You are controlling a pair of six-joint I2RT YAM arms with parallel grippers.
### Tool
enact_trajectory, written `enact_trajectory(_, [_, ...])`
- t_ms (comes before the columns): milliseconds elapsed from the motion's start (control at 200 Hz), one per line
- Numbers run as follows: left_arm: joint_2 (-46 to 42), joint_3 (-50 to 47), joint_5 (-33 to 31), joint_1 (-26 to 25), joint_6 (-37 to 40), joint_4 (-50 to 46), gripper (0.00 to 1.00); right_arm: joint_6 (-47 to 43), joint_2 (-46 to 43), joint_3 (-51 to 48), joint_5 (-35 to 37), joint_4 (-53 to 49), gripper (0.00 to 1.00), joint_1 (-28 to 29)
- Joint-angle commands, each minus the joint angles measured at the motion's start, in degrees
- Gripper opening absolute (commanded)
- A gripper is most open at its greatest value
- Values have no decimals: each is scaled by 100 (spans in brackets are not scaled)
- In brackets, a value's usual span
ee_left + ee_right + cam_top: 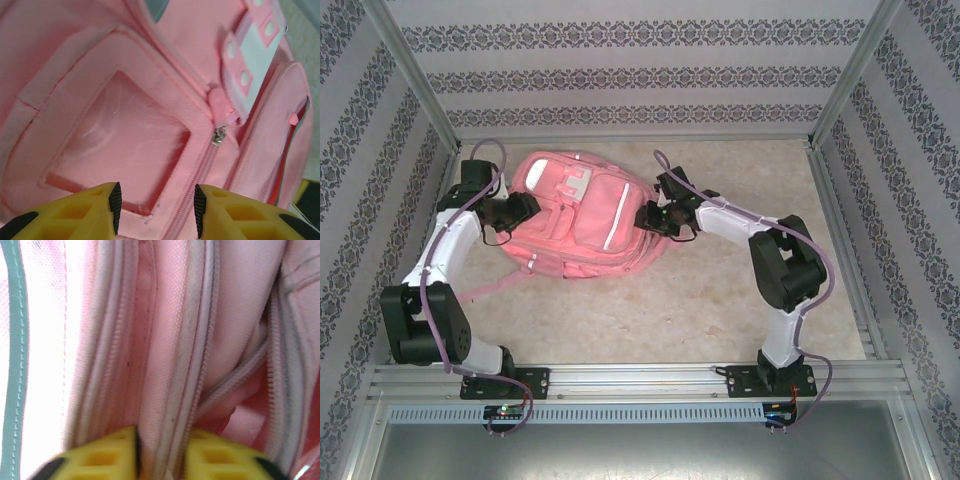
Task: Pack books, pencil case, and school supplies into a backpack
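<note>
The pink backpack (585,215) lies flat on the table, front pockets up. The books, pencil case and school supplies are hidden. My left gripper (532,208) is at the bag's left side. In the left wrist view it (157,207) is open just above a closed pink zipper line, whose metal pull (218,136) lies further ahead. My right gripper (645,218) is at the bag's right side. In the right wrist view it (161,455) is closing on a fold of the backpack (170,340) beside a zipper edge.
The bag's pink strap (485,288) trails toward the left arm's base. Patterned walls (620,70) stand at the back and both sides. The beige tabletop (650,310) stretches from the bag to the rail at the near edge. A teal strip (15,340) runs along the bag's edge.
</note>
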Motion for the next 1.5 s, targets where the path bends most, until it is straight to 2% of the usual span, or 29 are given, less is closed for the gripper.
enact_trajectory(0, [-5,119,269,11,98,-52,44,76,-133,-566,562,-569,0,-230])
enact_trajectory(155, [-71,364,321,11,0,-29,45,-168,-1010,-1591,938,-983,0,-1103])
enact_trajectory(315, [-58,441,437,3,-222,169,44,-572,-2262,-2521,1253,-1490,0,-2421])
enact_trajectory(445, [-27,447,514,2,-338,287,45,-851,-2949,-2811,1404,-1832,0,-3328])
enact_trajectory(550, [-32,440,588,-5,-397,340,45,-975,-3128,-2864,1225,-1859,0,-3686])
enact_trajectory(694, [-96,174,809,-175,-650,673,46,-969,-2835,-2815,632,-1548,0,-3629])
enact_trajectory(754, [-136,-27,876,-382,-814,927,52,-955,-2666,-2732,586,-1487,0,-3457])
enact_trajectory(929, [78,-590,909,-1504,-1445,2040,72,-954,-2243,-2422,655,-1465,3,-2898])
enact_trajectory(1109, [955,-375,773,-2482,-1894,3080,80,-884,-2075,-2268,648,-1457,4,-2617])
enact_trajectory(1209, [1490,-93,771,-2714,-2141,3472,81,-862,-2131,-2274,665,-1485,4,-2523])
enact_trajectory(1364, [2316,426,597,-2927,-2287,3414,79,-807,-2295,-2358,715,-1501,4,-2439])
enact_trajectory(1429, [2623,558,623,-2940,-2492,3562,73,-799,-2357,-2389,722,-1501,4,-2402])
enact_trajectory(1499, [2790,638,592,-2962,-2672,3789,60,-815,-2397,-2399,735,-1518,5,-2355])
